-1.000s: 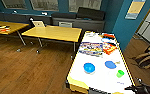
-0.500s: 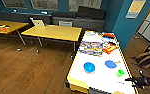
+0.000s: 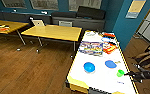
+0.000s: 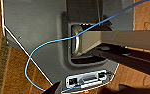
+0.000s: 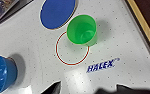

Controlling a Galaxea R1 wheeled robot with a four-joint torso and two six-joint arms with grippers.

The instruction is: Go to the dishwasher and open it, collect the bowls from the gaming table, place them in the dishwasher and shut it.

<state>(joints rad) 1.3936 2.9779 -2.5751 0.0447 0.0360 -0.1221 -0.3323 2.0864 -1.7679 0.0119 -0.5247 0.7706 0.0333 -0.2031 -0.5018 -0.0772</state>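
My right gripper point(image 3: 138, 76) reaches in over the right long edge of the gaming table point(image 3: 101, 80), its fingers apart; it holds nothing I can see. Right arm lies low and roughly level, pointing toward the green bowl point(image 3: 120, 73), close to it but apart. Right wrist view: green bowl point(image 5: 82, 30) upright, overlapping a red ring point(image 5: 72, 53) printed on the white top, blue lettering point(image 5: 103, 65) beside it. One blue bowl point(image 3: 89, 67) sits nearer the table's middle, a flat blue disc point(image 3: 110, 64) beyond the green one. Board-game boxes point(image 3: 91, 47) occupy the far half. Bare white top around the bowls. Left gripper: state unreadable. Wood floor point(image 3: 28, 72) open to the left.
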